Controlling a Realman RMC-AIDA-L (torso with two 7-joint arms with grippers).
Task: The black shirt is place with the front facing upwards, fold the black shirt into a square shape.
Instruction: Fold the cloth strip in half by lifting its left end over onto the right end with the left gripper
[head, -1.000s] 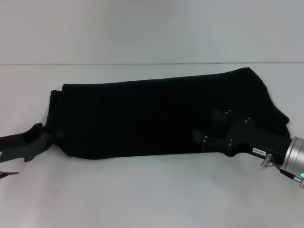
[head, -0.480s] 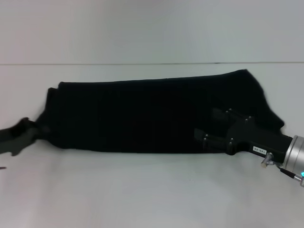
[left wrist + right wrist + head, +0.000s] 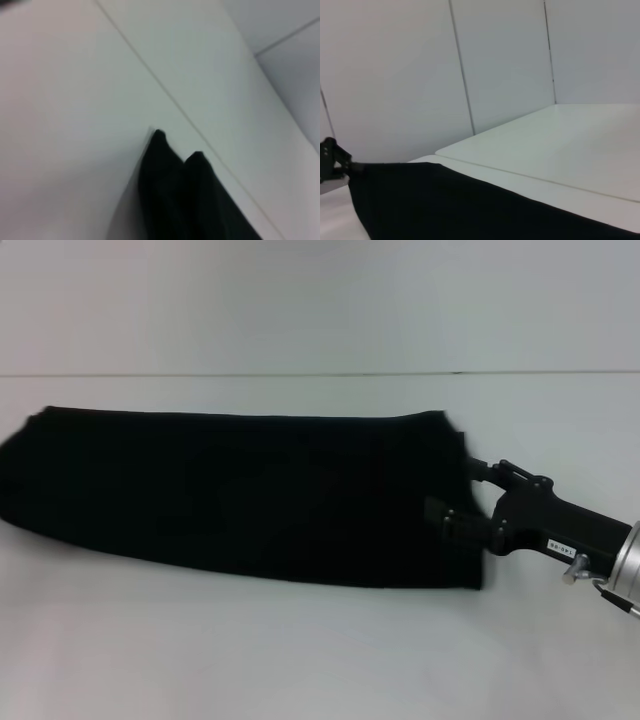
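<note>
From the head camera, the right gripper (image 3: pixel 462 502) comes in low from the right edge of the tabletop (image 3: pixel 300 650), arm stretched nearly flat and pointing toward the middle, silver wrist collar just inside the frame. Its fingers straddle the right end of the black shirt (image 3: pixel 240 495), one above the fabric edge and one against it, but it's wide open, not clamped on the cloth there. The shirt itself is a long, narrow folded band running across the tabletop from the left edge to the gripper, slightly slanted, far side close to the seam line in the table. There's a small white label on the side of the gripper body, but I can't read what's printed on it. No lettering shows on the shirt from here, just plain black. The left gripper isn't visible in this view at all. Left wrist camera: just white tabletop (image 3: pixel 75 125) with a seam and two dark pointed folds of the black shirt (image 3: pixel 185 200) poking up. Right wrist camera: black shirt (image 3: pixel 470 210) with its far end held up off the table by the left gripper, white wall panels behind.
</note>
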